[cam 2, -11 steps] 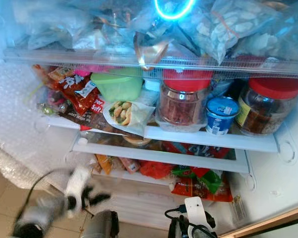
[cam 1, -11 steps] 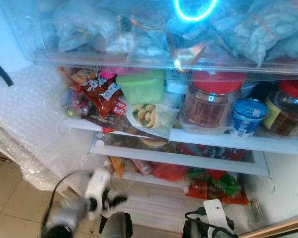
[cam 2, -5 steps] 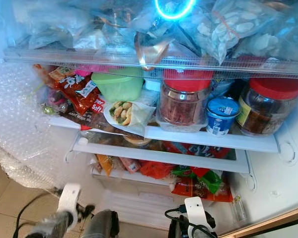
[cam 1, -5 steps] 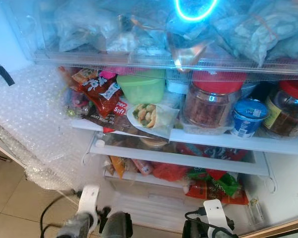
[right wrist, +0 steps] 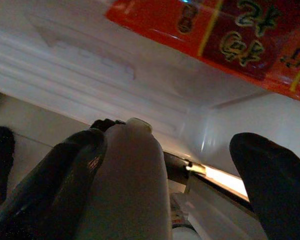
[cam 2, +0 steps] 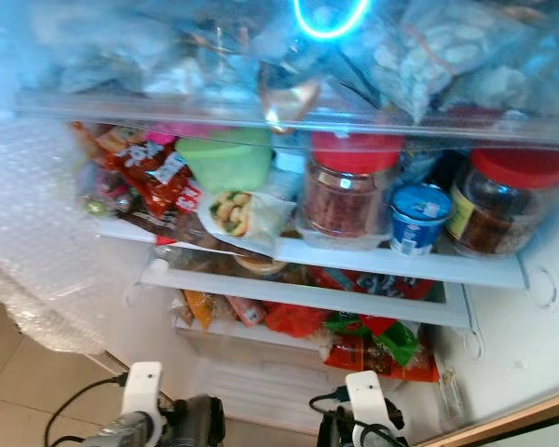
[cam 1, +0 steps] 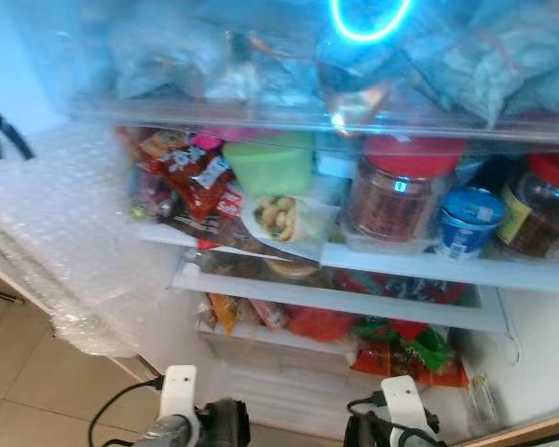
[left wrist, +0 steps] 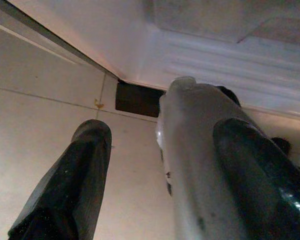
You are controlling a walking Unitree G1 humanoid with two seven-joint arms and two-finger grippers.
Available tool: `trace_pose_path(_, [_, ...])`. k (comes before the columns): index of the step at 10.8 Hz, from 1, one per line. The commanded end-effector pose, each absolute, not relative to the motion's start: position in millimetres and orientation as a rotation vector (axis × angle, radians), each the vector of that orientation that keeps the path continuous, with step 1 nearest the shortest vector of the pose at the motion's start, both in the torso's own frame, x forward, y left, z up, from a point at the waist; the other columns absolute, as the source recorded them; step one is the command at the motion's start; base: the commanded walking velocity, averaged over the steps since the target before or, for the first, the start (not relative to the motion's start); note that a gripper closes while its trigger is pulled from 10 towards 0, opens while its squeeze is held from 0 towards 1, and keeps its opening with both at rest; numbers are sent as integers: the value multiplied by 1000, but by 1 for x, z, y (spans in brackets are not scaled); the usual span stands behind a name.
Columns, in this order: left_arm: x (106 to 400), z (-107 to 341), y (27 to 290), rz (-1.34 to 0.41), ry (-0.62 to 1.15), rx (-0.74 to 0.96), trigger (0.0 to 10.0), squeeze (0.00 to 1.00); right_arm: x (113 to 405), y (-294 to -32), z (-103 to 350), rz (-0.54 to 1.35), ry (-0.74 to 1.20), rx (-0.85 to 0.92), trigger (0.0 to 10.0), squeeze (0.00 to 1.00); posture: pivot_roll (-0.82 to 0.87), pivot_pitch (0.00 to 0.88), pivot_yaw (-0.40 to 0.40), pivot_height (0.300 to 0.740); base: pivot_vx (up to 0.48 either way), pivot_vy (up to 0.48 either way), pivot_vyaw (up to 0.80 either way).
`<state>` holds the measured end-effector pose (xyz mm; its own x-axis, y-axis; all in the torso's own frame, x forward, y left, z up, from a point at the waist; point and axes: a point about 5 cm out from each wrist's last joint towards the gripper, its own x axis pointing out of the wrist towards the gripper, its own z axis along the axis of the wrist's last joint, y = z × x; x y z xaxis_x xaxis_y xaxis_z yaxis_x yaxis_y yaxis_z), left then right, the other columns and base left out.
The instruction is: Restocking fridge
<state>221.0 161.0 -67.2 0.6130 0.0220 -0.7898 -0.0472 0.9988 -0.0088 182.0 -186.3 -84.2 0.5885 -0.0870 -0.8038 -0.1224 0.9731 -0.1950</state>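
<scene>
Lying against one finger of the spread left gripper (fridge below), a grey part of the robot itself

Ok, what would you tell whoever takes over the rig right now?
Left gripper: low by the fridge, jaws open, beside a grey part of the robot itself.
Right gripper: low too, jaws open, a similar robot part beside it. Neither looks clamped on anything.
Done: the shelf is packed with jars, packets and tubs.
Left: fetch an item and find it a spot, probably a tight one.
</scene>
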Motion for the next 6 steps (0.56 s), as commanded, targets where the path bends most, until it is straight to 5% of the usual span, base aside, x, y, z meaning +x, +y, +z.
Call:
trace_pose_path(1, [214, -72, 163, 53, 942, -18, 10000, 0, 157, -180, -97, 53, 1047, -227, 10000, 0, 89, 84, 58, 632, 0, 337, 600])
trace_pose_path(5, [216, -70, 163, 52, 938, -9, 10000, 0, 158, -180, -97, 67, 1053, -243, 10000, 0, 93, 96, 57, 632, 0, 337, 780])
trace_pose_path(6, [216, -70, 163, 50, 937, -10, 10000, 0, 158, -181, -97, 67, 1054, -245, 10000, 0, 94, 98, 56, 632, 0, 334, 0])
